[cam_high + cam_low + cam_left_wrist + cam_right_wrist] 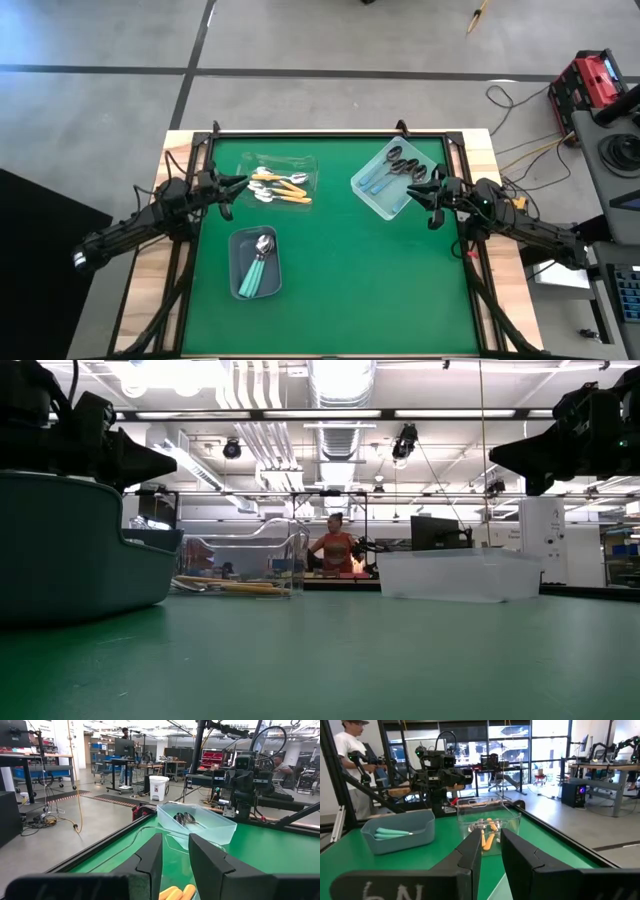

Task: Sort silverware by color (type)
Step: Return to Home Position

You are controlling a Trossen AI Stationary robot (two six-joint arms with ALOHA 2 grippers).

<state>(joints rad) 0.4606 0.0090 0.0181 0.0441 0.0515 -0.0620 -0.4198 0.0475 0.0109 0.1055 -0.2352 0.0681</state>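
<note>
Left dark two-finger claw (240, 183) raised at left side, fingers narrowly parted, empty; right dark two-finger claw (412, 189) mirrors it at right; both aimed inward.

White marks (379, 891) show on the dark body of the right gripper (491, 834), close to its wrist camera. One looks like a big letter N. The mark beside it is cut off and cannot be read. Nothing else is clear enough to read.
</note>
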